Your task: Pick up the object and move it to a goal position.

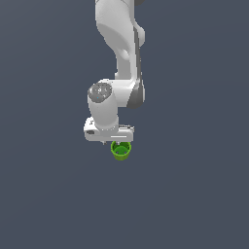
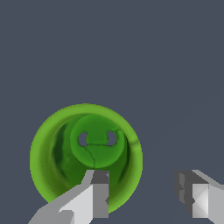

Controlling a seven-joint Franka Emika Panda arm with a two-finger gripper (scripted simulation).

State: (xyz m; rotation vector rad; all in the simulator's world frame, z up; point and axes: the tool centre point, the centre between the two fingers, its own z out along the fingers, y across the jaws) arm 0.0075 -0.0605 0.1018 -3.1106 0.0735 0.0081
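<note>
The object is a small bright green cup (image 1: pixel 121 150) with a rolled rim, standing upright on the dark grey floor. In the wrist view I look straight down into it (image 2: pixel 65 153) and see two small holes in its bottom. My white gripper (image 1: pixel 118 141) hangs directly above the cup, its hand just over the rim. In the wrist view the gripper (image 2: pixel 141 186) is open. One finger (image 2: pixel 98 197) lies over the cup's mouth, inside the rim. The other finger (image 2: pixel 197 197) is outside the cup, so the jaws straddle one side of the wall. Nothing is gripped.
The arm (image 1: pixel 121 53) comes down from the top of the exterior view. The plain dark grey floor (image 1: pixel 194 194) surrounds the cup on all sides. No other objects show.
</note>
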